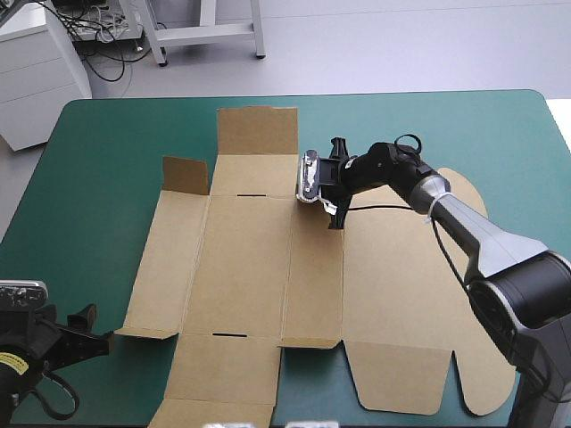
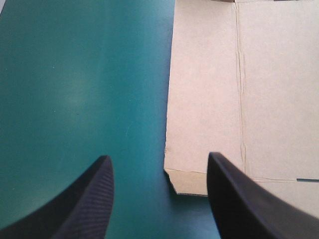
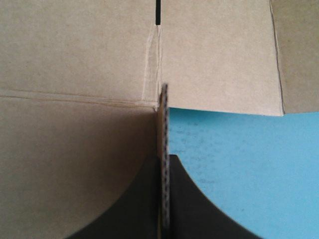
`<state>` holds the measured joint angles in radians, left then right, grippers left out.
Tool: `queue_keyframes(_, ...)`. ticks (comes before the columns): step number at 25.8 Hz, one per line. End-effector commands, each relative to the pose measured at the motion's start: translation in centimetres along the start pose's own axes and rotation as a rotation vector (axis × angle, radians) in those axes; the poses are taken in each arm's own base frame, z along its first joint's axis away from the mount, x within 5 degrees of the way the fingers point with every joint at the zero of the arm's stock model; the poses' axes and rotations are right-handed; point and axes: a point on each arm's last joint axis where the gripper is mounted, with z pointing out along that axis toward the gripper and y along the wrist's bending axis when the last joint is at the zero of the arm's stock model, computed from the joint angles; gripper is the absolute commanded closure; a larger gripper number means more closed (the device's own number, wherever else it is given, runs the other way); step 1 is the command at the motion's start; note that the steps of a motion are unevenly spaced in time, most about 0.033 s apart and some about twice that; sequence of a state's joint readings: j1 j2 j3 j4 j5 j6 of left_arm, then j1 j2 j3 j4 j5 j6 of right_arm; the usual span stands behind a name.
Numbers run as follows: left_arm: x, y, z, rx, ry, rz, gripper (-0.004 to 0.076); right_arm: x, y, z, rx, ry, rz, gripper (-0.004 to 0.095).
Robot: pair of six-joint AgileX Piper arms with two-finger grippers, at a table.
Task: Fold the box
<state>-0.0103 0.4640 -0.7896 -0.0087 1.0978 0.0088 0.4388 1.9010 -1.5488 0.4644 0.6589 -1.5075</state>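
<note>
At the desk's (image 1: 98,152) near left corner: left hand (image 2: 158,157) wide open, empty, a flap corner (image 2: 187,184) just ahead between its 2 black fingers. Box (image 1: 241,267) lies mid-desk, a flat brown corrugated sheet, matte, scored; 2 far flaps (image 1: 257,132) stand raised. Farther on, right hand (image 3: 164,164) pinches a thin upright board edge (image 3: 164,124). Risk: nothing pins the sheet. A pull could slide it on the smooth teal-green cover, or buckle the flap off its score.
</note>
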Motion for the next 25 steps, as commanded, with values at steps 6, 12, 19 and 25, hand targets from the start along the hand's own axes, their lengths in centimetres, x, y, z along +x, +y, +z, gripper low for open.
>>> queue_keyframes(6,-1.2,0.0,-0.5,0.003,-0.082,0.001,0.0327,-2.0,-1.6,-3.0,0.117,-0.082,0.02,0.0746)
queue_keyframes(12,-1.1,0.0,-0.5,0.003,-0.065,0.001,0.0327,-2.0,-1.9,-3.0,0.151,-0.087,0.071,0.0552)
queue_keyframes(19,-1.0,0.0,-0.3,0.003,-0.044,0.001,0.0327,-2.5,-2.7,-4.3,0.21,-0.115,0.2,0.0424)
queue_keyframes(25,-1.2,-0.1,1.3,0.017,0.087,-0.007,0.0327,-3.4,-3.9,-8.0,0.299,-0.118,0.351,0.0424)
